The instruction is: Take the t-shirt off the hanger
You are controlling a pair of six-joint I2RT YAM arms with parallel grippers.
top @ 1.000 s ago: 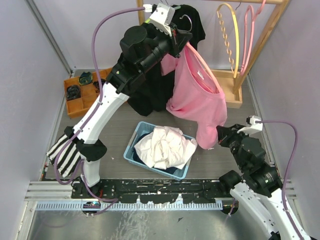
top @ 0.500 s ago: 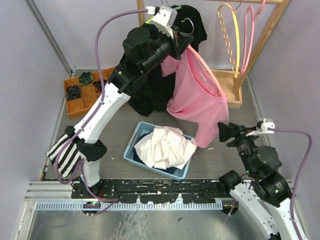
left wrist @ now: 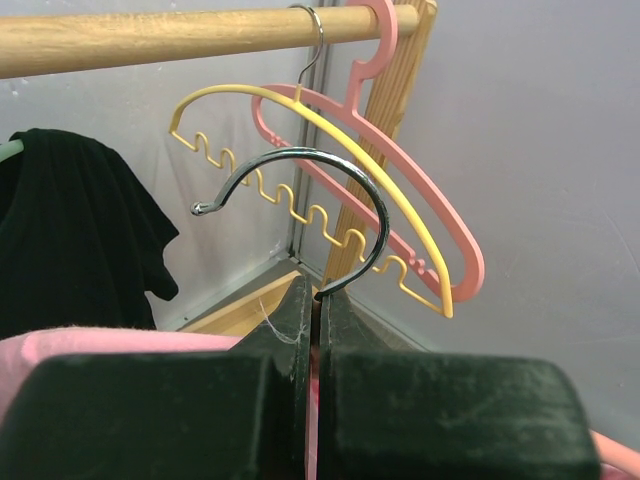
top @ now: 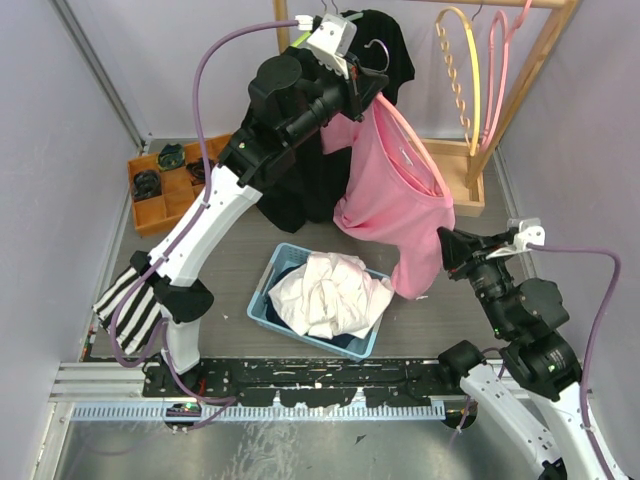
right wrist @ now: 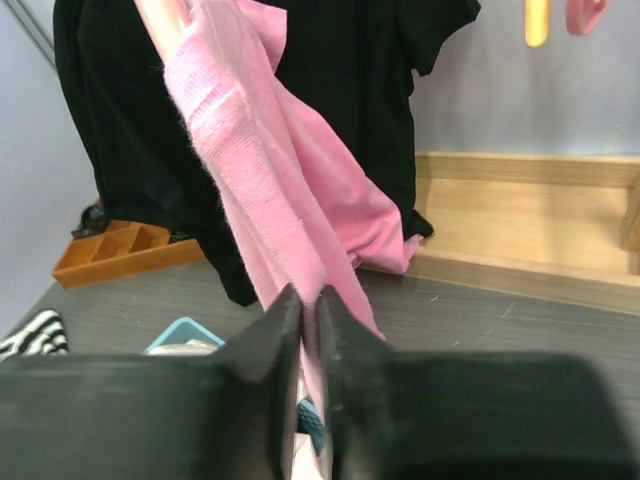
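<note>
The left gripper (top: 366, 84) is raised at the far centre, its fingers (left wrist: 290, 330) pressed together on the neck of the hanger (left wrist: 335, 180). The hanger's metal hook curls in open air below the wooden rail (left wrist: 150, 35) without touching it. The pink t-shirt (top: 395, 195) hangs from this hanger and drapes down and to the right, in front of a black garment (top: 300, 190). At the near right, the right gripper (top: 447, 250) is closing on the t-shirt's right side, and pink fabric runs down into the thin slit between its jaws. A yellow hanger (left wrist: 300, 115) and a pink hanger (left wrist: 420, 200) hang on the rail. Below the shirt sits a blue basket (top: 262, 290) holding white cloth (top: 330, 295).
</note>
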